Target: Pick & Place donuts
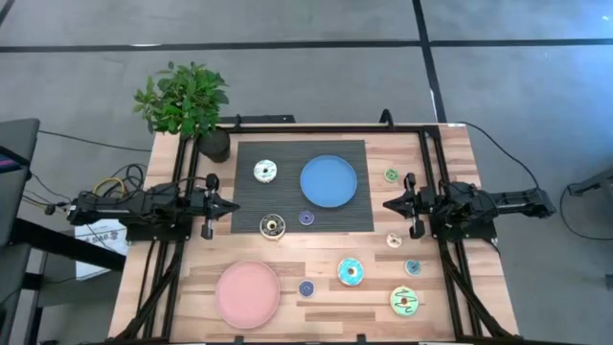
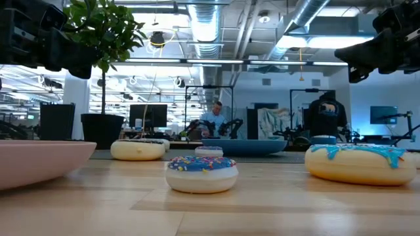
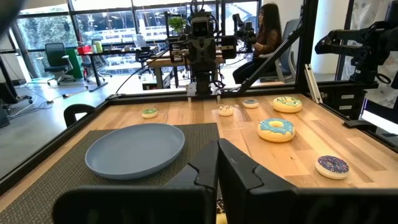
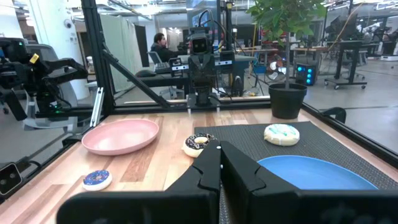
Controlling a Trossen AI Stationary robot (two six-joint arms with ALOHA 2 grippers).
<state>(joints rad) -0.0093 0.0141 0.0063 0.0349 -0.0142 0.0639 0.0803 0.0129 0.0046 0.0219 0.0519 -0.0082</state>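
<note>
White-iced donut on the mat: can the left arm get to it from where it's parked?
Probably yes. The white-iced donut lies on the dark mat, apart from the blue plate. The left gripper, shut, sits at the mat's edge nearby with bare mat between. It must open first.

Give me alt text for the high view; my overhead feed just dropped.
Both tools, left and right, wait shut at the wooden table's sides, holding nothing. Between them a dark ribbed mat carries an empty round blue plate and three toy donuts; an empty round pink plate and six more donuts lie on bare wood.
</note>
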